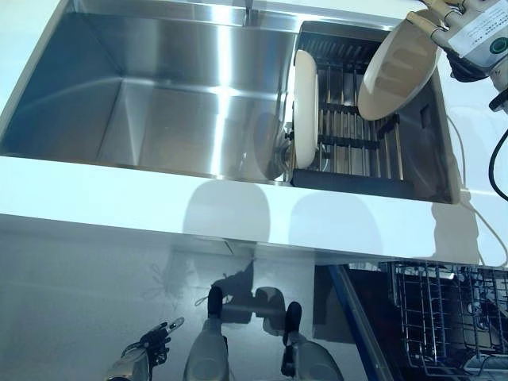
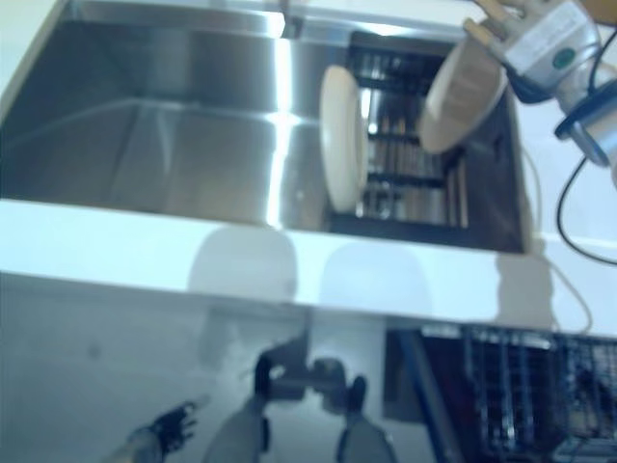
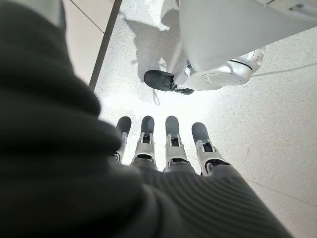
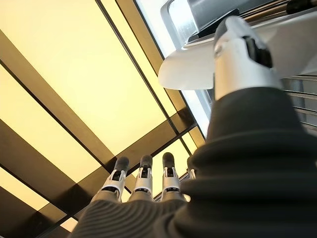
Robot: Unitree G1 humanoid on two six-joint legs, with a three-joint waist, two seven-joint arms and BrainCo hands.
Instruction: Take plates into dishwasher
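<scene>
A cream plate point(image 1: 305, 111) stands upright in the dark dish rack point(image 1: 349, 181) at the right end of the steel sink. My right hand point(image 1: 464, 28) is at the far right above the rack. It is open by a second cream plate point(image 1: 397, 75), tilted in the rack's right side. In the right wrist view my thumb point(image 4: 237, 54) is spread in front of this plate while the fingers point(image 4: 143, 181) stay straight. My left hand point(image 1: 143, 353) hangs low at the lower left, open and empty, fingers point(image 3: 171, 141) straight toward the floor.
The deep sink basin point(image 1: 159, 103) fills the left. A white counter edge point(image 1: 119, 198) runs across the front. The open dishwasher's wire rack point(image 1: 444, 313) shows at the lower right, below the counter. A cable point(image 1: 464, 198) lies on the counter at the right.
</scene>
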